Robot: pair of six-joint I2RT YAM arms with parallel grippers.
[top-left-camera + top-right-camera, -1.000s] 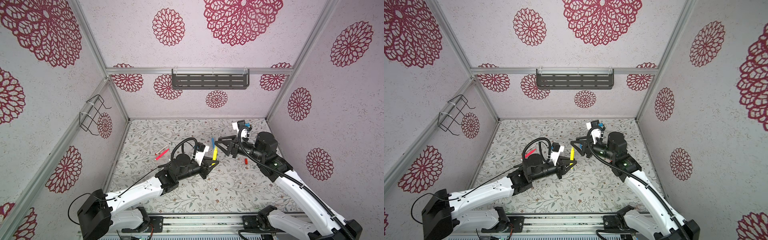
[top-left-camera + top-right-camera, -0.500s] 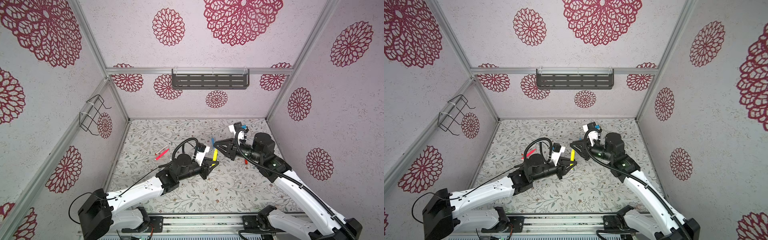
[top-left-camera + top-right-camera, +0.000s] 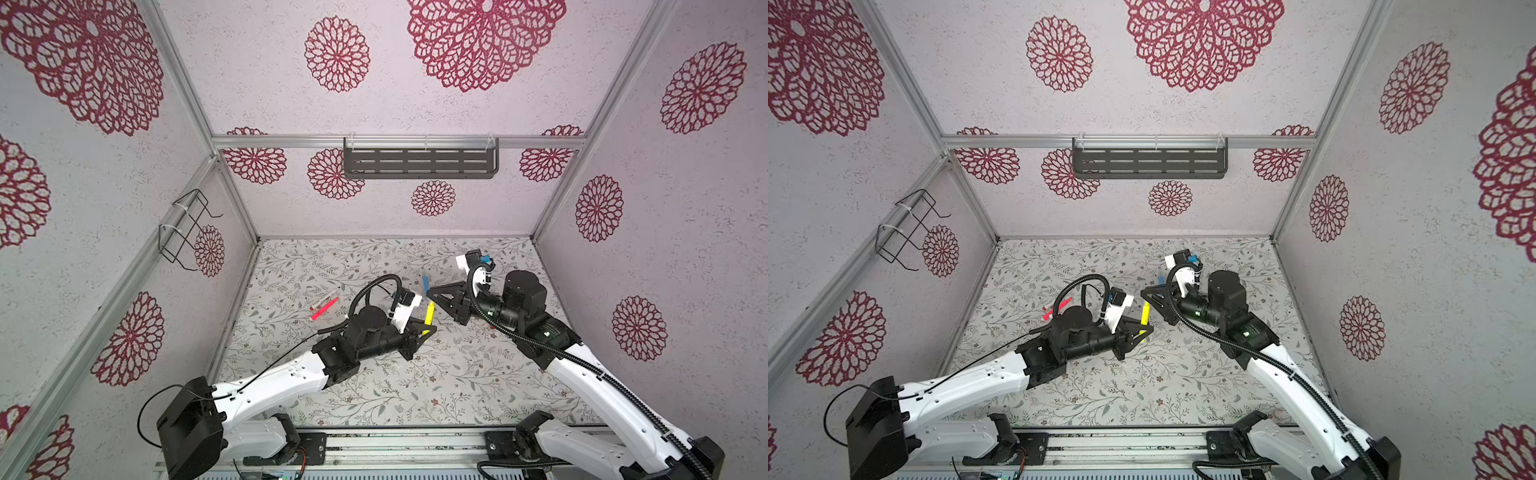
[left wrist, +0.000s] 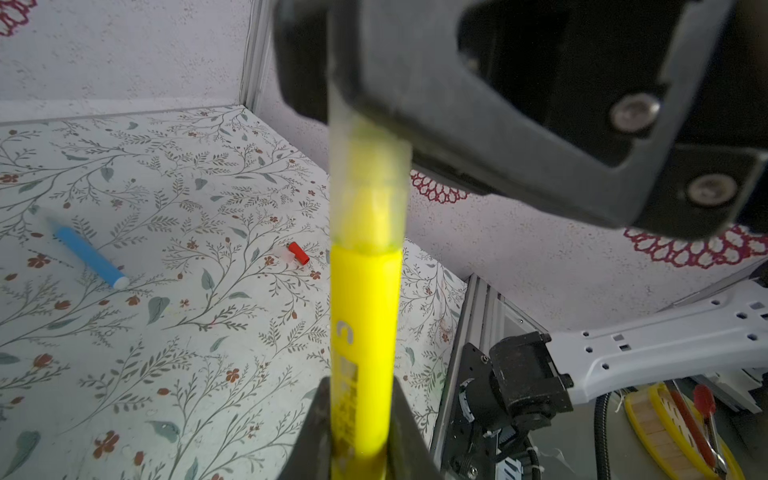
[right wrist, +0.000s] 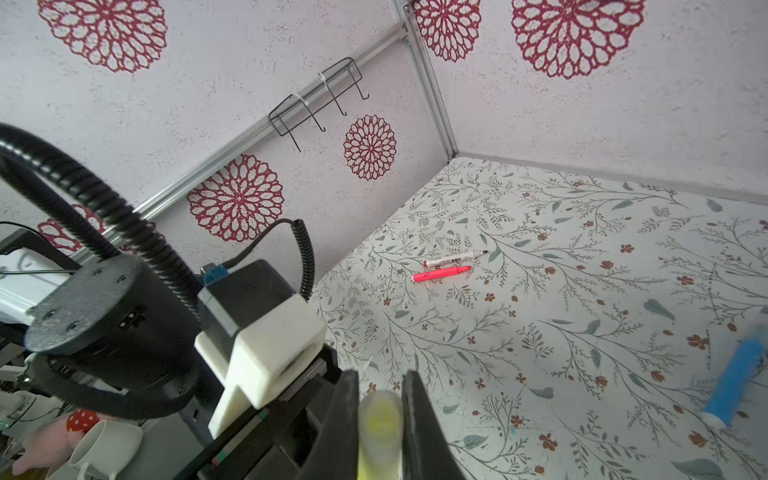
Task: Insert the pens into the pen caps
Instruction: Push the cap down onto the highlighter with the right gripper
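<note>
The flat leaf-patterned surface (image 3: 415, 386) carries most of the work not yet done. Above it, the left gripper (image 4: 359, 395) is clenched on the barrel of the slim yellow plastic marker pen (image 4: 365, 316), which is held off the surface. The right gripper (image 5: 380, 399) is clenched on the short translucent plastic cap (image 4: 368, 195) at that pen's tip end. In the left wrist view the cap's rim meets the yellow pen's shoulder, so I judge this pair seated or very nearly so; a release and set-down remain. The thin blue plastic pen (image 4: 89, 257) lies near the yellow pen, on its back-wall side; I cannot tell whether it is capped. The thin pink-red pen (image 5: 442, 274) and the thin white pen with red ends (image 5: 455, 258) lie side by side, well apart from the yellow pen on the left arm's side, apparently unhandled. The tiny red plastic cap (image 4: 298, 253) lies loose, on the right arm's side of the yellow pen. Roughly one pen of four looks done.
</note>
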